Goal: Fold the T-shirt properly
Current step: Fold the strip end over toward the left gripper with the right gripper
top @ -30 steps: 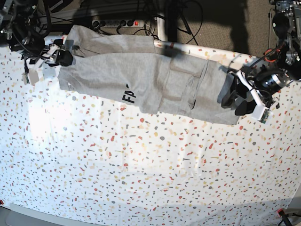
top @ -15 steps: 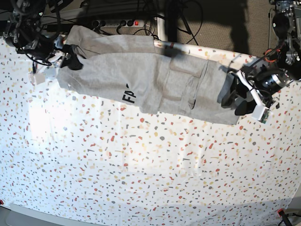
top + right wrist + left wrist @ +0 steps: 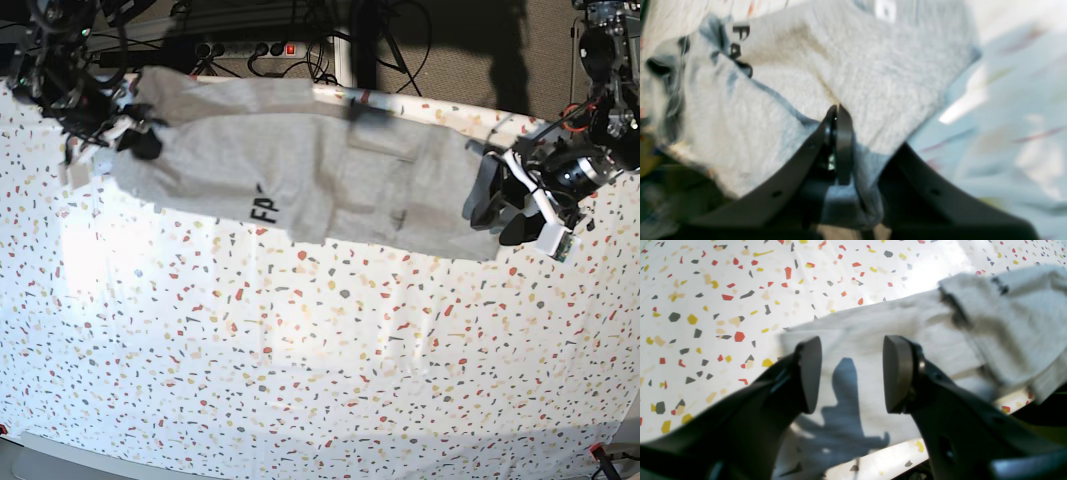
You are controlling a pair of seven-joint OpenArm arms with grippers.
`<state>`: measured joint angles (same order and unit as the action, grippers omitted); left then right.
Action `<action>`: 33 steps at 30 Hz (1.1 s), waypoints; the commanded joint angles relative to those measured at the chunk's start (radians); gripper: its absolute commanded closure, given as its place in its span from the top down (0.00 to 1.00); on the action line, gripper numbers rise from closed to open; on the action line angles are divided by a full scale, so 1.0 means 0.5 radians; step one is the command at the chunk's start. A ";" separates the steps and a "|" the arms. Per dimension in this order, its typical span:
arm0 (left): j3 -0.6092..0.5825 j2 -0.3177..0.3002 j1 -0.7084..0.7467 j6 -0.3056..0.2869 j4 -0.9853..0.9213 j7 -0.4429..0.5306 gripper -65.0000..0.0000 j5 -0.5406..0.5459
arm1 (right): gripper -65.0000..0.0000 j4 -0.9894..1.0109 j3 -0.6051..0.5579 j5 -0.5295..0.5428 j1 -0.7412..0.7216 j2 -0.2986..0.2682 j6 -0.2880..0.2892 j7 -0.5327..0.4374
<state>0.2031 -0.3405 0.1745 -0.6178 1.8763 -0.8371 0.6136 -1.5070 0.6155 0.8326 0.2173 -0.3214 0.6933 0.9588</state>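
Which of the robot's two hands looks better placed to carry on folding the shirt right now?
Probably the right hand. It is shut on an edge of the T-shirt, lifting that end. The left hand is open over the shirt's other end, gripping nothing, so it would need to grab first.

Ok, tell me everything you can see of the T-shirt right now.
The T-shirt is light heather-grey, soft knit, folded into a long wrinkled band across the far side of the speckled table. Black letters, partly hidden by a fold, show near its front edge. The right gripper is shut on one end, lifting it. The left gripper is open over the other end, which lies flat with a folded layer beside it; whether the fingers touch it is unclear.
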 commanded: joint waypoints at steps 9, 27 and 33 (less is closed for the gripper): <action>0.010 -0.007 0.004 -0.008 0.030 0.046 0.45 -0.005 | 0.00 -0.090 0.015 0.155 -0.422 -0.132 0.010 0.327; 0.010 -0.008 0.317 -0.008 0.030 0.183 0.45 -0.397 | 0.00 -0.842 -0.761 0.294 -0.445 0.703 0.010 0.440; 0.010 -0.008 0.389 -0.008 0.030 0.217 0.45 -0.396 | 0.00 -0.821 -1.196 -0.130 -0.445 0.956 0.010 0.249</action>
<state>0.2031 -0.3328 0.3714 -0.6174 1.8755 -0.7544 0.4034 -1.9038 0.0174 0.7361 0.0105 0.1493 0.6930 1.1114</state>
